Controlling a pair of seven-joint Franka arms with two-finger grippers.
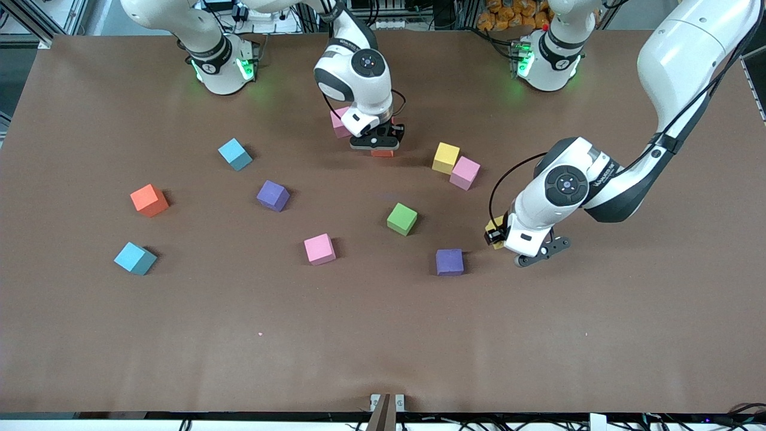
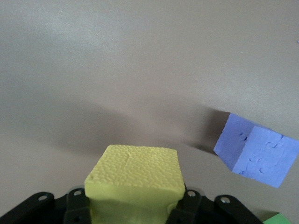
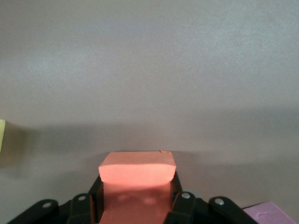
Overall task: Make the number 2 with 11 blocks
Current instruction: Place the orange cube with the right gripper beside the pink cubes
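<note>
**blockhead_7:** ok so where's each arm at? Starting from the jaws.

**frankafan:** Left gripper (image 1: 500, 234) has its jaws clamped on a yellow block (image 2: 133, 179), held well above the table (image 1: 383, 335). Landmark is the green block (image 1: 402, 218): the left one's load sits toward the left arm's end of the table from it, and the purple block (image 1: 449, 261) lies between the two, a bit nearer the front camera than the green. In the left wrist view that purple one is near the jaws but not touching, tilted corner-on.

**blockhead_7:** and the right?

**frankafan:** Right gripper (image 1: 380, 148) has jaws squeezed on an orange block (image 3: 137, 169), farther from the front camera than the green, right down at the table. Can't tell if it's actually resting on it. A pink block (image 1: 339, 123) peeks out just beside that wrist.

**blockhead_7:** any sign of the 2 yet?

**frankafan:** Nope, no digit anywhere. Only a yellow-and-pink pair (image 1: 455, 165) touching, farther than the green; everything else is scattered, well apart.

**blockhead_7:** so what does the next bit turn on?

**frankafan:** My guess: the bare patch around the green. Both loaded arms flank it, right a touch closer. Cubes, so no long axis, just squaring the faces.
</note>
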